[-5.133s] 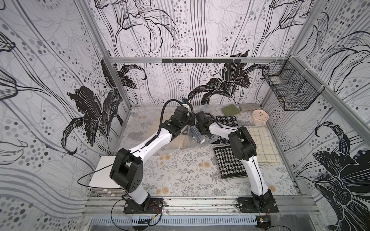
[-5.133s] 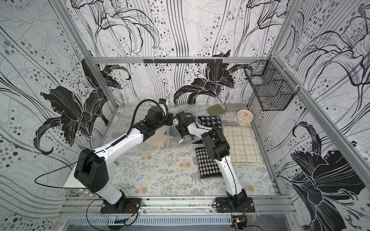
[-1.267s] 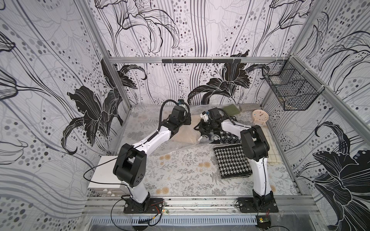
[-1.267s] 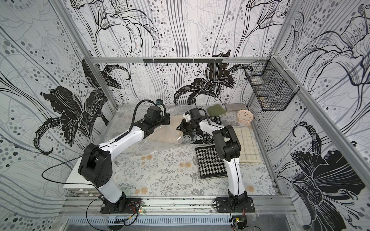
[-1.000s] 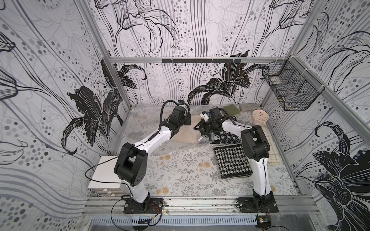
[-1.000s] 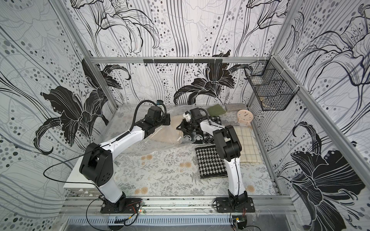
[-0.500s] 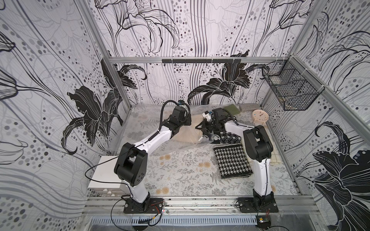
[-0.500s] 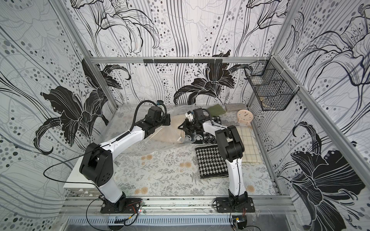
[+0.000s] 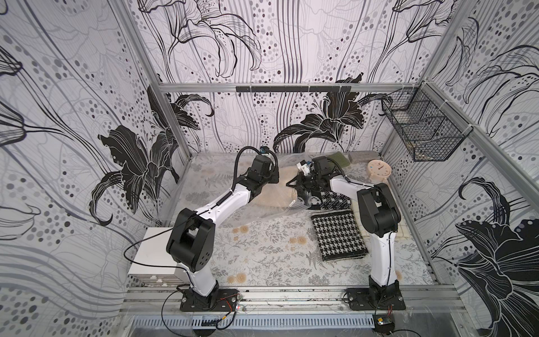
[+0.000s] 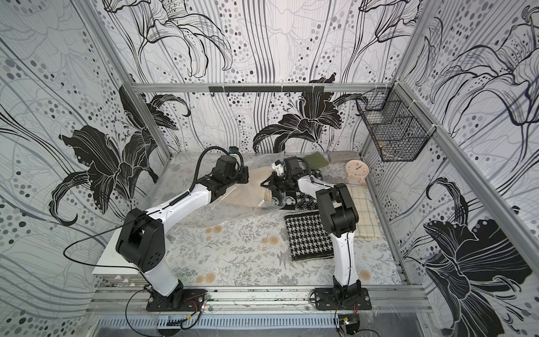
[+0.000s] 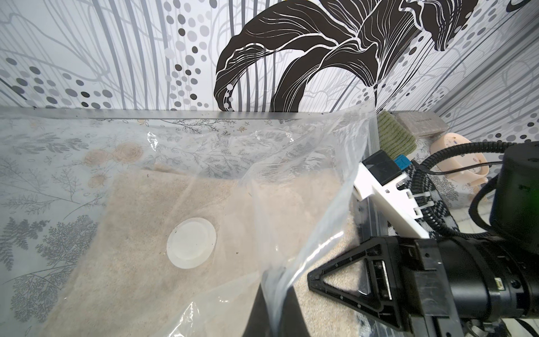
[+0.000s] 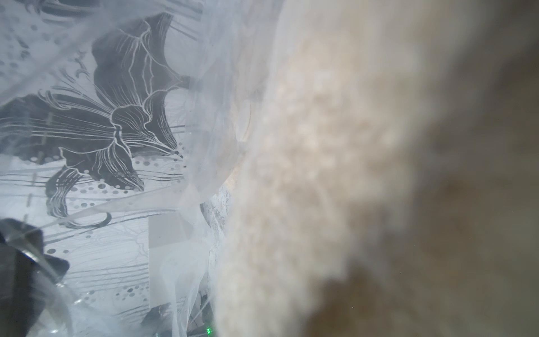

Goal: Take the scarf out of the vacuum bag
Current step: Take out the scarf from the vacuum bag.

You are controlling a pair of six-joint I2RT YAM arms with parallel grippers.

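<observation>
Both top views: the vacuum bag point(image 9: 262, 217) point(image 10: 233, 216) lies across the rear of the bench point(image 9: 262, 256), mouth toward the robot's right. The beige scarf point(image 9: 274, 197) point(image 10: 250, 195) is inside, long axis left to right. Left fingers point(image 9: 273, 178) are closed on the bag's upper film. Right fingers point(image 9: 297, 189) are at the mouth, closed, apparently on the scarf's near end. Left wrist view: the valve disc point(image 11: 191, 243) sits over the scarf, film rises from the left pinch, and the right fingers point(image 11: 344, 280) rest on bare scarf. Right wrist view: blurred scarf point(image 12: 320, 175) fills the right half of the frame, no fingers visible. Judgement: right arm nearer, so the pull should run rightward along the scarf's length.
</observation>
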